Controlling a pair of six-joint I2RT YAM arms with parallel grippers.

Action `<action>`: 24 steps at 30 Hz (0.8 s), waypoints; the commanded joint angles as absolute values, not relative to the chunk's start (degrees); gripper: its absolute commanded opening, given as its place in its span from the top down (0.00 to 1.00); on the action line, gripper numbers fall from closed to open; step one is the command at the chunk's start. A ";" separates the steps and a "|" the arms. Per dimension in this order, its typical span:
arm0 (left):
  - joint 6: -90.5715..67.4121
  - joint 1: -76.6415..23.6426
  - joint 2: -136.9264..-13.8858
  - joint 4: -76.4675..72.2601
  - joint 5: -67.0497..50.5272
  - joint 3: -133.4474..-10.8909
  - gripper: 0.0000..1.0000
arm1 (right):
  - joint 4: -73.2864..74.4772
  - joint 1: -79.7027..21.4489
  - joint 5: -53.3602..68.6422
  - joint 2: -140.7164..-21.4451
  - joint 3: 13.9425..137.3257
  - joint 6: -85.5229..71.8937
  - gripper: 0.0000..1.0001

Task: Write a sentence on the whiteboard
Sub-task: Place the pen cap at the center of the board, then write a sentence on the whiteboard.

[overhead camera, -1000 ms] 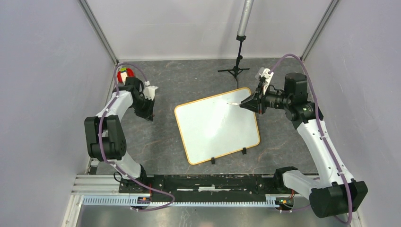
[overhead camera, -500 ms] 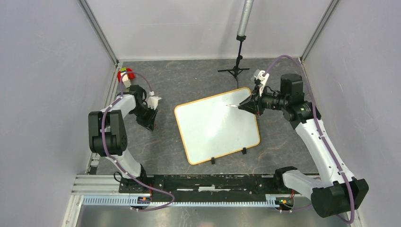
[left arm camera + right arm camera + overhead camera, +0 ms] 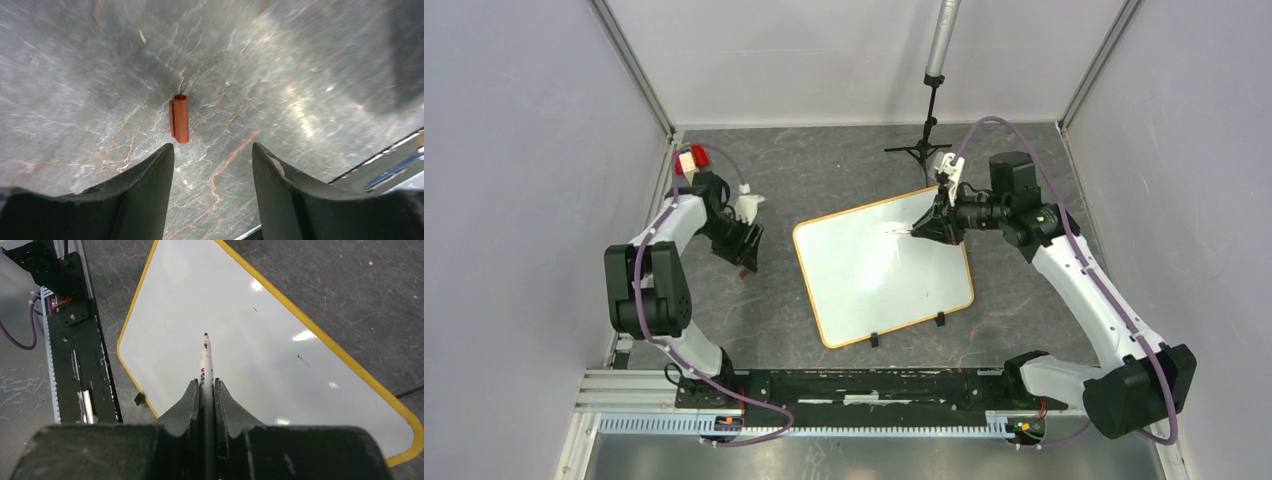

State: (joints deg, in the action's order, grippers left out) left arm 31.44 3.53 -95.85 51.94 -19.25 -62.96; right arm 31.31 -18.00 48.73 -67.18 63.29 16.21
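The whiteboard (image 3: 879,280) lies flat mid-table, white with a thin orange frame, also filling the right wrist view (image 3: 250,315). Its surface is blank; the sentence is not in view. My right gripper (image 3: 932,228) (image 3: 205,384) is shut on a white marker (image 3: 205,360), whose dark tip hangs over the board's far middle part. My left gripper (image 3: 746,258) (image 3: 212,150) stands open just above the stone table, left of the board. A small red marker cap (image 3: 180,119) lies on the table just beyond its fingertips (image 3: 743,272).
Two black clips (image 3: 874,340) (image 3: 941,320) sit on the board's near edge. A black tripod stand (image 3: 921,148) with a grey pole is at the back. A red and white object (image 3: 689,160) is in the far left corner. A black rail (image 3: 844,385) runs along the front.
My left gripper has opened and the red cap now lies free on the table. My right arm has carried the marker leftward, further over the board.
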 commanded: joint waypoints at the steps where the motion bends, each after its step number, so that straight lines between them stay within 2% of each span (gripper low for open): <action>1: 31.87 3.86 -87.53 57.44 -29.93 -72.01 0.33 | 29.27 -20.86 48.17 -69.60 68.05 18.83 1.00; 6: 26.74 3.84 -81.09 57.56 -45.68 -75.76 0.28 | 23.84 -23.75 44.64 -70.80 66.92 18.31 1.00; 12: 14.11 3.43 -78.78 44.52 -64.17 -70.26 0.30 | 16.83 -29.25 40.91 -71.57 67.20 15.73 1.00; 19: 6.82 -1.43 -80.63 34.91 -66.38 -64.81 0.36 | 15.13 -39.77 29.46 -74.86 67.95 17.75 1.00; 24: 2.96 -2.13 -81.41 29.47 -66.52 -63.42 0.49 | 14.32 -45.86 21.22 -75.63 68.05 19.85 1.00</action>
State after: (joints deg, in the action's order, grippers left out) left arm 9.50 -1.80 -81.12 37.80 -62.94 -63.61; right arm 17.61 -42.83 29.65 -75.77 65.91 17.82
